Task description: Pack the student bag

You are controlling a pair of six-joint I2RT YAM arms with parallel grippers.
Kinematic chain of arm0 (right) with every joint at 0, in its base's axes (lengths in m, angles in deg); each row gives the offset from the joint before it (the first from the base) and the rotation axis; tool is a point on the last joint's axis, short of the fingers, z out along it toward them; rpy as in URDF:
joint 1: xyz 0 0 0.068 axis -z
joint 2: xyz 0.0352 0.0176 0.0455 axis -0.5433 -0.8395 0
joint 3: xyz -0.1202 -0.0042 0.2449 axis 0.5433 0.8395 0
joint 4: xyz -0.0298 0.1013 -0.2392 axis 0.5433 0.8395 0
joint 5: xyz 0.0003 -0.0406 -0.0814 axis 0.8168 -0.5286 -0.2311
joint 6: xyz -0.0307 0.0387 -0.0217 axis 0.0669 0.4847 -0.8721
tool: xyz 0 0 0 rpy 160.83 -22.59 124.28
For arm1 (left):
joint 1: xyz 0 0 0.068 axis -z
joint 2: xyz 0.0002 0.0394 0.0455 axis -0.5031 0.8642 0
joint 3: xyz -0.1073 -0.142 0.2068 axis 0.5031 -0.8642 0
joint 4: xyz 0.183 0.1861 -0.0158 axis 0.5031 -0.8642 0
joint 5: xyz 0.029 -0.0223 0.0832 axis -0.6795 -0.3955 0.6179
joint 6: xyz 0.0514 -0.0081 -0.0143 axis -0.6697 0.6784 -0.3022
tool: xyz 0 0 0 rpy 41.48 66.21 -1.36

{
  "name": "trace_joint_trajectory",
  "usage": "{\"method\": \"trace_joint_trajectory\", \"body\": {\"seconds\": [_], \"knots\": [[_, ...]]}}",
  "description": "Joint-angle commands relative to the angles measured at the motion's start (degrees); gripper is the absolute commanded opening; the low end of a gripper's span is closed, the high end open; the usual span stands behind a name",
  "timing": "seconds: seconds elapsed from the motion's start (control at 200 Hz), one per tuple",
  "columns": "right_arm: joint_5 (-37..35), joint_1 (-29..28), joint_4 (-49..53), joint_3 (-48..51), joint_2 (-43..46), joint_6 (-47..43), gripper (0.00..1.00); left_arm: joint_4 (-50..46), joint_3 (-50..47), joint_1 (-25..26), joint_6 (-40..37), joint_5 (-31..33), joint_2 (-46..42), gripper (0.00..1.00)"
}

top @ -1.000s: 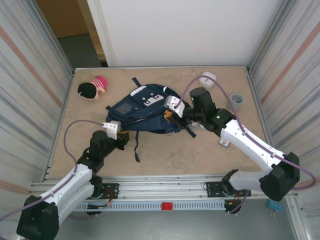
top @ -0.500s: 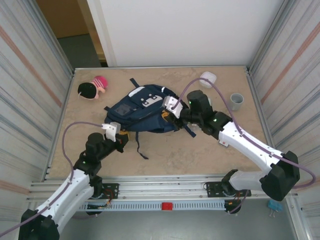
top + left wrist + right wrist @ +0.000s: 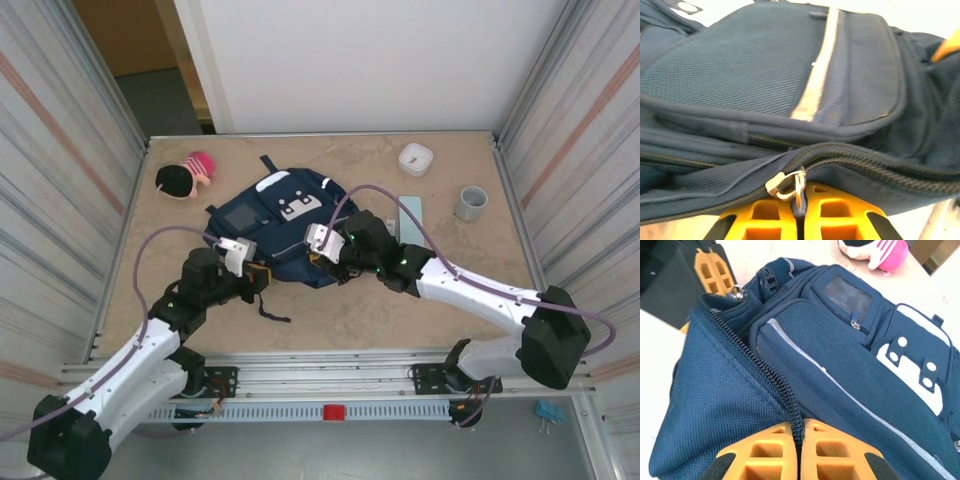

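Student bag [image 3: 272, 212] pinched by both end effectors [image 3: 262, 280] [image 3: 324, 262].

the student bag [image 3: 280, 215] is lying in the middle of the bench [image 3: 330, 320], with a soft toy [image 3: 186, 176] sitting behind it to the left. a small box [image 3: 415, 158], a flat case [image 3: 408, 214] and a cup [image 3: 471, 203] are sitting to its right. the left pincer [image 3: 258, 282] is gripping its near left edge, and the right pincer [image 3: 323, 262] is gripping its near edge further right.
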Motion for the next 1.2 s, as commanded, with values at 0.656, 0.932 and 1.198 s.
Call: {"method": "trace_joint_trajectory", "body": {"seconds": [0.656,0.932,1.198], "knots": [[8.91,0.5,2.92,8.55,4.58,8.19,0.72,-7.83,2.38,4.41,0.73,3.41,6.97,0.0],[0.46,-3.66,7.69,9.58,1.31,0.77,0.79,-6.77,-0.89,5.71,1.24,7.79,3.41,0.0],[-6.71,-5.18,-1.93,12.29,-2.99,3.7,0.56,-4.76,-1.46,7.31,2.05,4.4,4.47,0.0]]}}
